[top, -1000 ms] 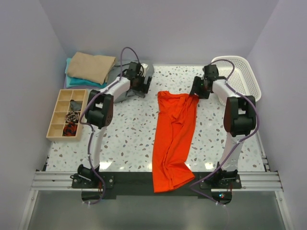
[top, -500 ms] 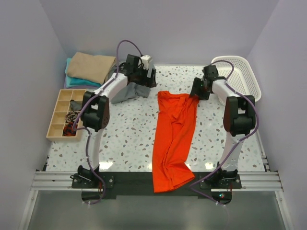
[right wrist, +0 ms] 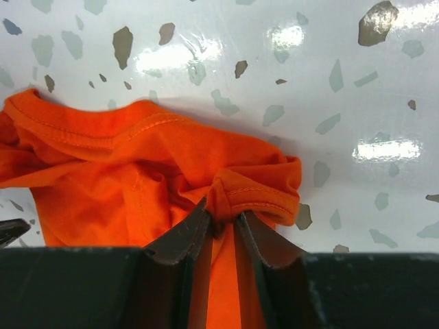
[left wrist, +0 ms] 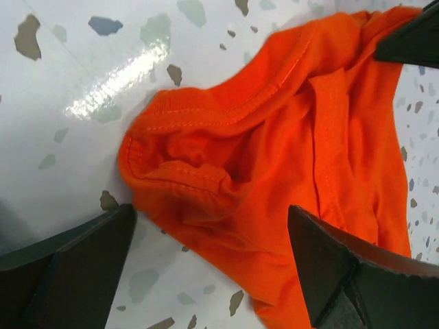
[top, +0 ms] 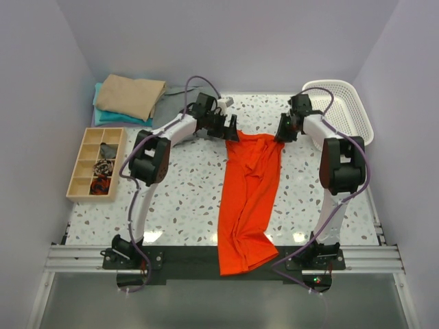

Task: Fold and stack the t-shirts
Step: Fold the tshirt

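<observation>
Right wrist view: the right tool (right wrist: 221, 216) is pinching a bunched fold at one far corner of the orange-red t-shirt (right wrist: 137, 171), its two fingers closing tightly on the hem with cloth showing between them. Left wrist view: the left tool (left wrist: 211, 212) is standing fully open and gripping nothing, its fingers (left wrist: 75, 260) straddling the opposite far corner of the same shirt, where the stitched hem is curling into a small roll on the speckled counter (left wrist: 82, 82). Top external view: both arms are reaching toward the far end of the shirt, the left tool at its left corner and the right tool at its right corner. The orange-red t-shirt (top: 250, 192) is lying as a long, narrow, wrinkled strip down the middle of the counter (top: 185, 199), its near end draping over the counter's near edge between the two arm bases. Behind the left arm a grey t-shirt (top: 169, 108) is lying loosely at the far left. Just beside it, in the far left corner, a folded tan t-shirt (top: 130, 96) is resting on a folded teal t-shirt (top: 103, 118). Nearer, along the left edge, a wooden compartment tray (top: 91, 197) is holding small items. A white mesh basket (top: 350, 113) is sitting at the far right corner.
</observation>
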Controlling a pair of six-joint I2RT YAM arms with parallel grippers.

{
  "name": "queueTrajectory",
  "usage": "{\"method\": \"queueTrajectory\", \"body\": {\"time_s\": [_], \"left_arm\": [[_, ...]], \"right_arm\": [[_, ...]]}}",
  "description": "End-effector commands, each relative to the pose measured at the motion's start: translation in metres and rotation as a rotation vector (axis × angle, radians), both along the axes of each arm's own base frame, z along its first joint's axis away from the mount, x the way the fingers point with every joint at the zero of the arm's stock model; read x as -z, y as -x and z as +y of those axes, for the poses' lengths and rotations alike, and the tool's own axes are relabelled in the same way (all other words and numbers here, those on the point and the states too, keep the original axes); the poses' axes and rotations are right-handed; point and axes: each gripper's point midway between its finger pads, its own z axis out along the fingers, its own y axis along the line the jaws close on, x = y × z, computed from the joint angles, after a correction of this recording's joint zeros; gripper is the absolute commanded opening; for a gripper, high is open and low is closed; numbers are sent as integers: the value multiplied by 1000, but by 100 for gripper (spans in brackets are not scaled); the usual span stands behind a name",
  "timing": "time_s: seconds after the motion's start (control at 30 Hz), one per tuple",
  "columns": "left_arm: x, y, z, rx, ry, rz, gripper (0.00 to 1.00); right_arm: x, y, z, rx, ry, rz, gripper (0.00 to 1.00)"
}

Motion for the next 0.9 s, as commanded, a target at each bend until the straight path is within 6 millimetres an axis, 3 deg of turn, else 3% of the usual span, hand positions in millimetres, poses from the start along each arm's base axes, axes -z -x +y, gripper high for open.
{"method": "queueTrajectory", "body": {"time_s": [0.0, 0.2, 0.23, 0.3, 0.33, 0.37, 0.4, 0.43, 0.5, 0.63, 0.87], "left_arm": [[10, -9, -3, -23, 29, 25, 100], [-1, -31, -14, -59, 73, -3, 100], [-14, -40, -17, -65, 88, -35, 100], [-18, -49, -20, -75, 91, -48, 100], [-34, -59, -23, -85, 105, -93, 100], [-37, -65, -23, -94, 106, -108, 100], [-43, -71, -23, -105, 112, -129, 100], [-50, -80, -22, -128, 112, -159, 100], [-57, -92, -18, -155, 133, -193, 100], [-71, -116, -4, -210, 160, -257, 100], [-74, -152, 36, -295, 168, -317, 100]], "right_arm": [[-50, -29, 8, -40, -46, -146, 18], [-64, -43, 13, -71, -59, -183, 12], [-68, -46, 16, -85, -71, -193, 12], [-64, -49, 17, -93, -72, -186, 12], [-70, -55, 16, -92, -63, -199, 12], [-69, -56, 13, -94, -53, -194, 13], [-59, -59, 14, -97, -47, -174, 13], [-68, -67, 13, -98, -40, -195, 13], [-51, -70, 13, -108, -29, -150, 13], [-51, -93, 7, -97, 9, -161, 14], [-55, -133, -7, -59, 94, -209, 19]]}}
